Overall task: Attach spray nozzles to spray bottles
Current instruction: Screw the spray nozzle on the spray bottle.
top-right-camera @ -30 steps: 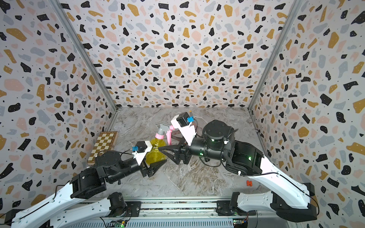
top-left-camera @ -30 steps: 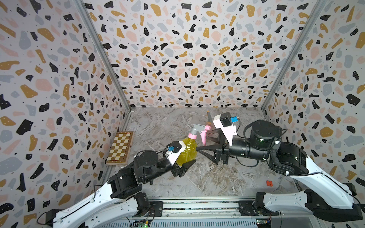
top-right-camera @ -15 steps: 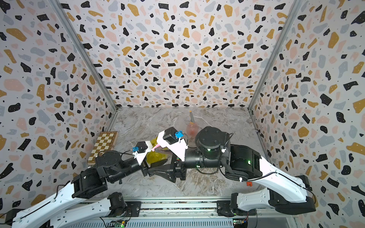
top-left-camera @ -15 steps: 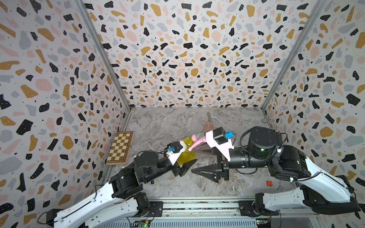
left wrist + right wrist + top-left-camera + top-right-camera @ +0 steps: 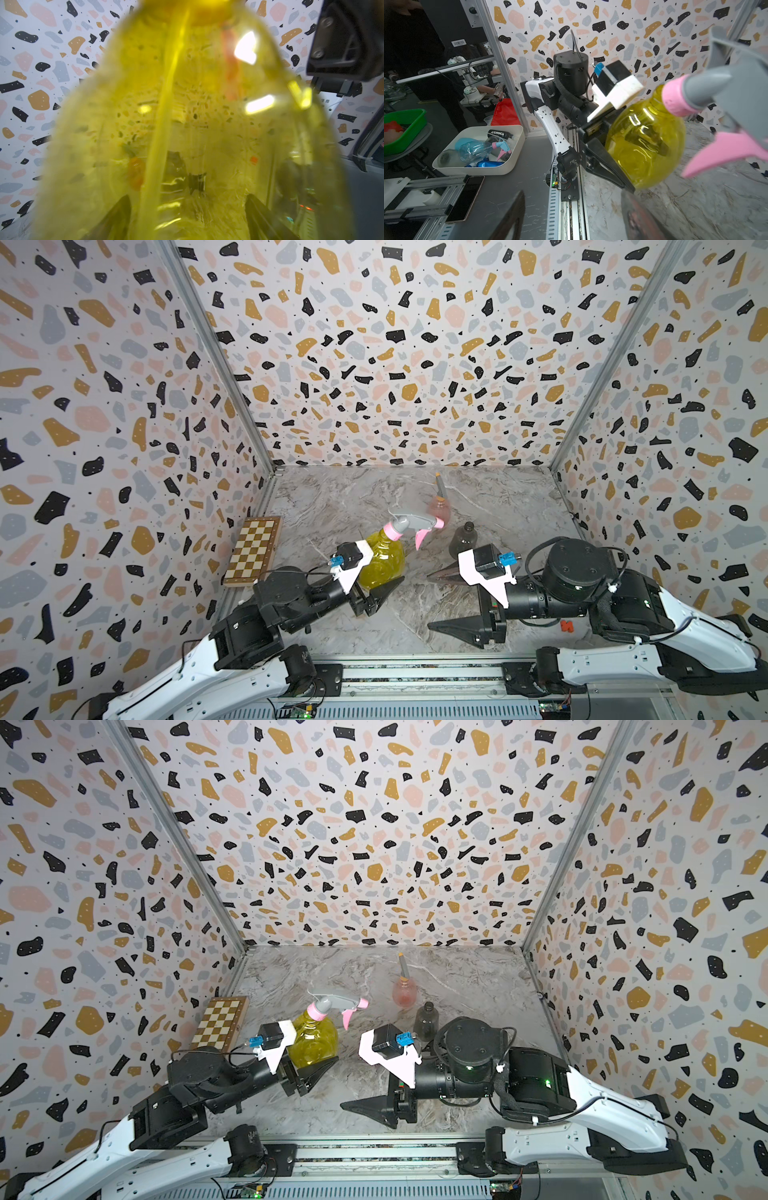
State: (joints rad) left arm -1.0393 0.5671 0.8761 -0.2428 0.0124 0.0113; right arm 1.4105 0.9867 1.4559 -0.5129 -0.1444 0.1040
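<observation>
**Left tool** (image 5: pixel 384 572): pinching the belly of the yellow bottle (image 5: pixel 382 562), one finger on each side. The left wrist view looks through the bottle wall, and both dark fingers show at its flanks. The bottle leans, with its neck pointing up and away from the arm. Its base is clear of the bench (image 5: pixel 353 497). Judgement: a grip low on the belly leaves the neck free for the other arm to work on.

**Fitted head:** the grey nozzle with the pink trigger (image 5: pixel 409 524) sits on the yellow bottle's neck, its pink collar at the mouth. A dip tube runs down inside the bottle in the left wrist view. The frames do not show how tightly the collar is seated.

**Right tool** (image 5: pixel 434 600): fingers spread wide with nothing between them, high over the front of the bench and clear of the nozzle. Judgement: it is free to go for the next part.

**Other task items:** the pink bottle (image 5: pixel 439 511) stands upright toward the back and carries the grey and orange nozzle (image 5: pixel 438 487). The smoky grey bottle (image 5: pixel 463 541) stands upright just beyond the right tool with its neck bare. Judgement: this one remains to be done. No black head is visible in any view.

**Unrelated:** a chessboard (image 5: pixel 253 549) lies at the bench's left edge, and a small red piece (image 5: pixel 566 626) lies by the right arm.
</observation>
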